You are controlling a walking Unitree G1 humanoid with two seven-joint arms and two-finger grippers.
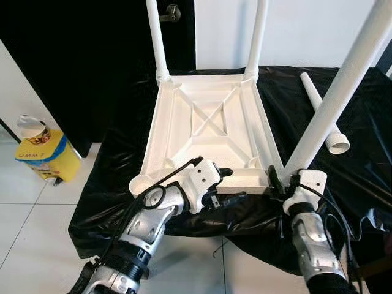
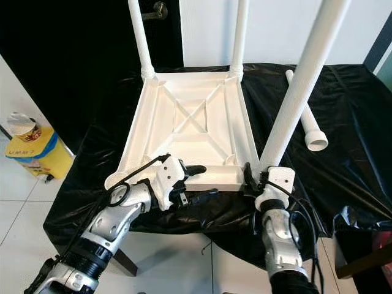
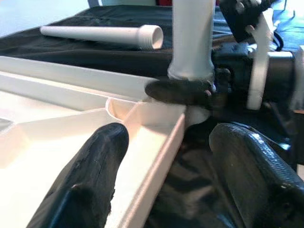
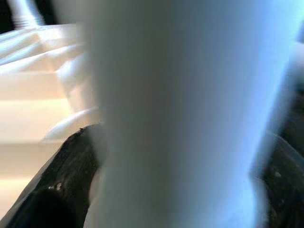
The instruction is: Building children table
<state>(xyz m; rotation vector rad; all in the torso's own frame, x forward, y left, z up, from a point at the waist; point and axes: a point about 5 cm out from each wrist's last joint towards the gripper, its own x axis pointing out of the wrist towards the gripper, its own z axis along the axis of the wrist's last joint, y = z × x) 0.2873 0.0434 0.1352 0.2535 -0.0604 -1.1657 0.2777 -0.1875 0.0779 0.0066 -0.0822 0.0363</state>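
Observation:
The white table top (image 1: 208, 141) lies upside down on a black cloth (image 1: 116, 184). Two white legs (image 1: 157, 43) (image 1: 257, 37) stand upright in its far corners. A third leg (image 1: 337, 98) leans up from the near right corner. My right gripper (image 1: 283, 182) is shut on the base of this leg (image 4: 175, 114), low by its socket. My left gripper (image 1: 229, 185) is open and straddles the top's near rim (image 3: 161, 147), with one finger (image 3: 92, 175) inside and the other (image 3: 251, 166) outside. A loose leg (image 1: 321, 110) lies on the cloth to the right.
A yellow box with a tin on top (image 1: 46, 153) stands on the tiled floor at the left. A black door with a handle (image 1: 171, 12) is behind the table. The cloth's front edge hangs just before my arms.

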